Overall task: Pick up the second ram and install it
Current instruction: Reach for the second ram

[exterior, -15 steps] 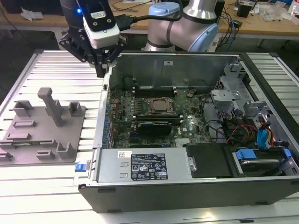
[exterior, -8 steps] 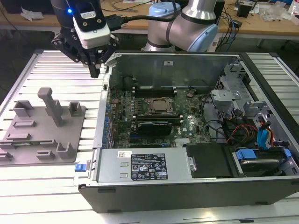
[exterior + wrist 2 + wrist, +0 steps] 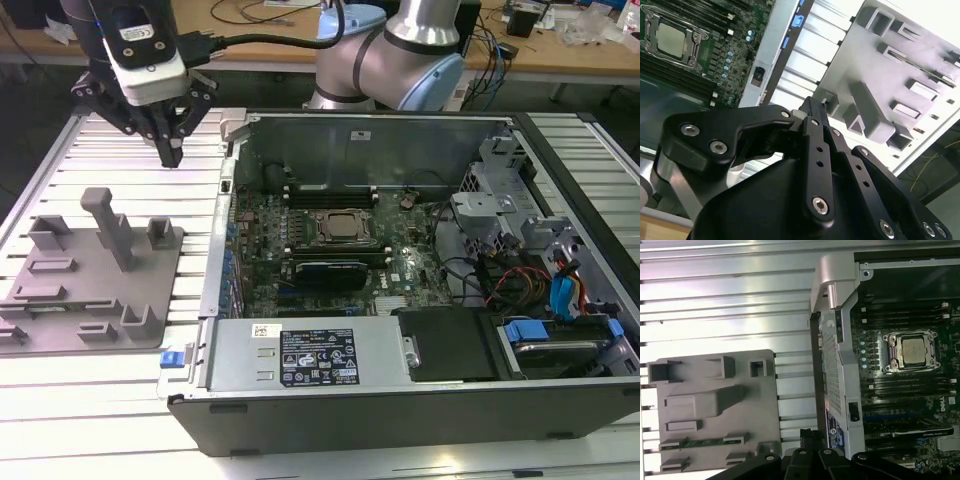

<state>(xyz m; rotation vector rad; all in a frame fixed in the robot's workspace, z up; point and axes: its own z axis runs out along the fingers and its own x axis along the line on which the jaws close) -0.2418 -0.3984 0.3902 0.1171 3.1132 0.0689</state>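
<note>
Item: black two-fingered tool [image 3: 172, 152], its fingers drawn together to a point with nothing between them, hanging above the slatted aluminium surface [image 3: 60, 150]. To one side of the tool lies the grey plastic fixture plate with upright blocks [image 3: 60, 300]. To its other side stands the open dark-grey computer case [image 3: 400, 130] with the large green motherboard [image 3: 400, 265] inside. Task item: the second ram, a long thin green circuit-board stick [image 3: 700, 442], sits edge-up in a narrow slot of the fixture plate. The slot is on the far part of the plate from the case, a little apart from the tool tip and not touched by it. In the second wrist view the same stick [image 3: 922, 64] reads as a dark thin line in its slot, beyond the tool [image 3: 812, 105]. Progress, as judged: early. The ram is not yet grasped or lifted, so both the pick-up and the seating in the motherboard remain to be done. Limits: the stick's chips and label cannot be made out. Dark memory slots run beside the silver processor socket [image 3: 912, 350], but whether one already holds a module cannot be told. The tool body hides part of the fixture plate in both wrist views.
</note>
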